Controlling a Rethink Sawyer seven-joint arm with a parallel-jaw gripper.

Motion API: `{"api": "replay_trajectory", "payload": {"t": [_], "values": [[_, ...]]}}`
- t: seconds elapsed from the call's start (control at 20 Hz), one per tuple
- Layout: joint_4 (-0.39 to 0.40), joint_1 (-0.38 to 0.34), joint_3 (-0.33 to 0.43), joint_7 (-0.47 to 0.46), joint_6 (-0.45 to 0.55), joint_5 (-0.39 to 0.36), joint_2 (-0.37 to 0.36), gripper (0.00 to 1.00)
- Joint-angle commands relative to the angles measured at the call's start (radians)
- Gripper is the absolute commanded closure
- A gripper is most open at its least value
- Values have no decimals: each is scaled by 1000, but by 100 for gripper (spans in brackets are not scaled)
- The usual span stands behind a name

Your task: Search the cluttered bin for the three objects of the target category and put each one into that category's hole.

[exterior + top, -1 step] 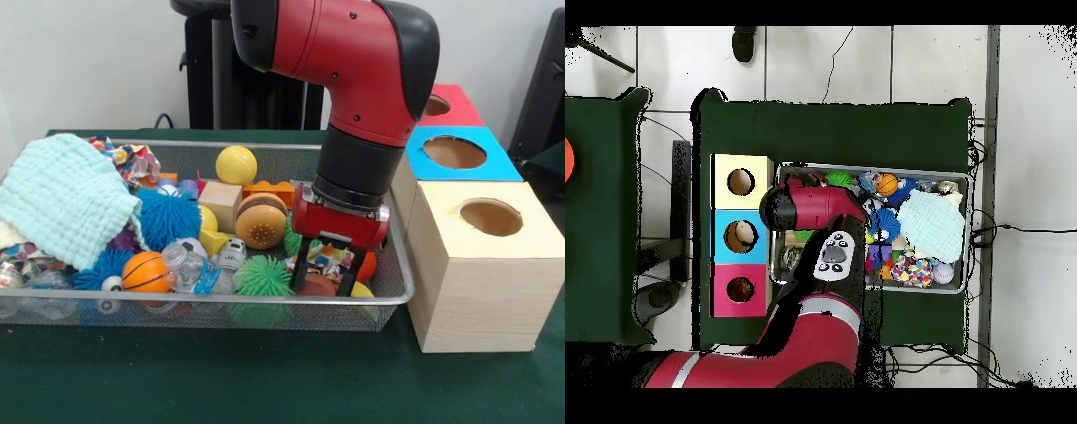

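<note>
Gripper point(315, 276) is down inside the wire mesh bin point(265, 309) at its end nearest the boxes, both black fingers point(300, 269) lowered into the clutter. Fingers stand apart around a reddish-brown item point(325, 259); whether they actually pinch it cannot be told, since the tips are buried among the toys.

Just beside the gripper: a green spiky ball point(262, 276) on one side, an orange-red ball point(366, 265) on the other, and a toy hamburger point(261, 220) just behind. Further out lie a wooden block point(221, 205), yellow ball point(236, 164), blue spiky ball point(168, 218), small basketball point(144, 272) and a pale green cloth point(66, 199) at the bin's far end from the gripper.

Outside the bin, close to the gripper's end, stand three boxes with round holes: wooden box point(481, 265), blue box point(455, 155), red box point(446, 106). The overhead view hides the gripper under the arm point(815, 290).
</note>
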Motion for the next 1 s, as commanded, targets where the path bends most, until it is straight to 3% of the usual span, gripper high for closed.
{"api": "replay_trajectory", "payload": {"t": [0.05, 0.2, 0.4, 0.85, 1.0], "values": [[27, -48, 60, 62, 181, -7, 116, 0], [11, -28, 41, 78, 212, 0, 128, 0], [-22, 45, -82, 186, 287, 32, 165, 0], [-110, 137, -304, 292, 391, 70, 264, 0], [-89, 138, -308, 269, 372, 71, 254, 0]]}}
